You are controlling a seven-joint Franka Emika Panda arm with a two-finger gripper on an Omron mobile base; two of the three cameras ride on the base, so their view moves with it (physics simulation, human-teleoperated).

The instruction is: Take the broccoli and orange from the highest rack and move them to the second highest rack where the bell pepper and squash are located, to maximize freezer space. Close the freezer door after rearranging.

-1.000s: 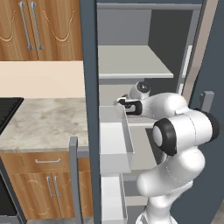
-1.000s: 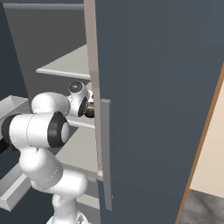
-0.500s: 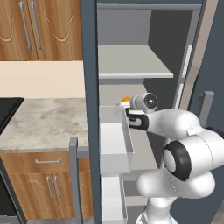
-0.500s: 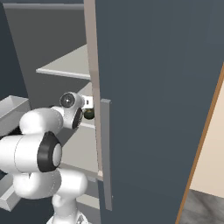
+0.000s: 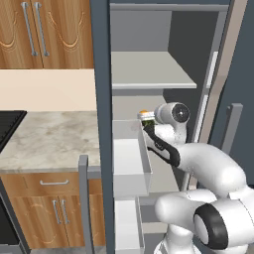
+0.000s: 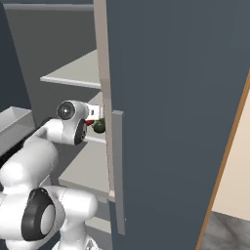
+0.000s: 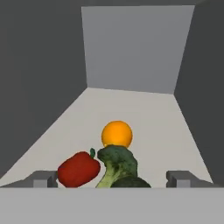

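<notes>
— Where's the produce?

— Orange point(image 7: 117, 134) at twelve o'clock, broccoli point(image 7: 117, 164) just before it, both on the second highest rack point(image 7: 153, 122). My gripper point(image 7: 112, 178) is spread, empty.

— Next?

— Back straight out, then shut the freezer door point(image 6: 171, 112).

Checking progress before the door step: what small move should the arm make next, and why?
Probably draw the gripper straight back out. Its fingers stand open and empty, with the orange and broccoli already beside the bell pepper on the rack.
</notes>
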